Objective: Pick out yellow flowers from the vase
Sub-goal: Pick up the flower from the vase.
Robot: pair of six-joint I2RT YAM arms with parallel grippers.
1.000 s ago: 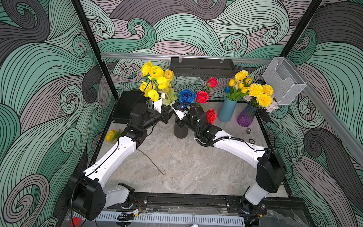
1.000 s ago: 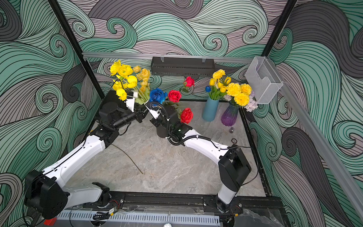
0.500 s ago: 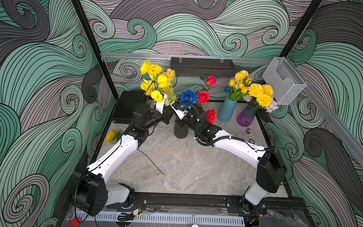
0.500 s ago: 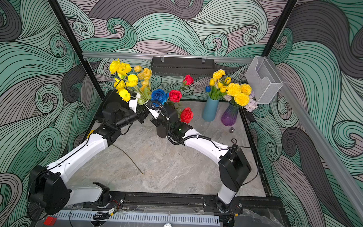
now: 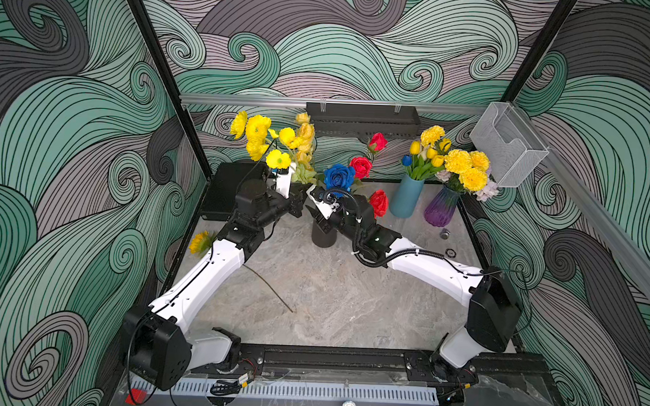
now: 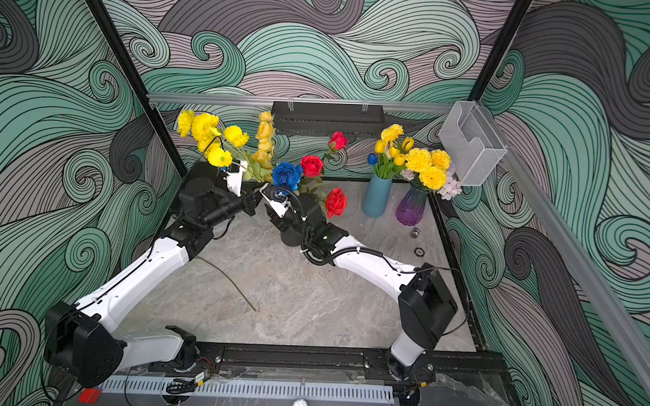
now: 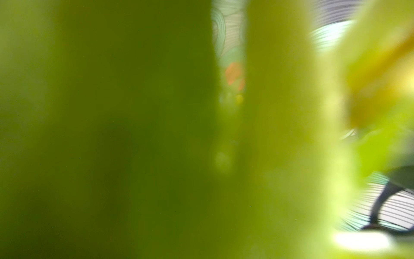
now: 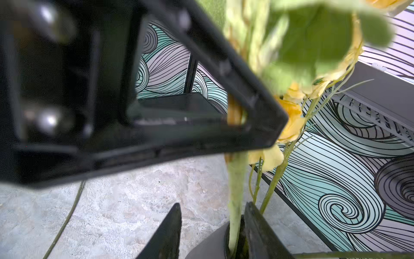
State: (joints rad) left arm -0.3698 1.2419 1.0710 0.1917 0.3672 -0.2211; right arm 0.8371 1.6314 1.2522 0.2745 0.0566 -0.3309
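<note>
A bunch of yellow flowers (image 5: 257,129) (image 6: 205,125) leans left out of the dark vase (image 5: 322,239) (image 8: 208,244), which also holds blue and red roses. My left gripper (image 5: 300,205) is shut on the yellow flowers' green stems just above the vase; its wrist view is filled with blurred green. In the right wrist view, my right gripper (image 8: 212,208) stands open at the vase mouth. One pale green stem (image 8: 235,179) rises between its jaws, close to one finger. Another yellow flower (image 5: 199,241) lies on the table by the left wall.
A blue vase (image 5: 406,197) of yellow tulips and a purple vase (image 5: 441,211) of yellow pompoms stand at the back right. A black box (image 5: 223,193) sits at the back left. Two small round objects (image 5: 445,234) lie near the right edge. A thin stem (image 5: 272,289) lies on the table's middle.
My left gripper has closed on the yellow flowers' stems. My right gripper has opened and let go of the stem. The yellow bunch has shifted slightly.
</note>
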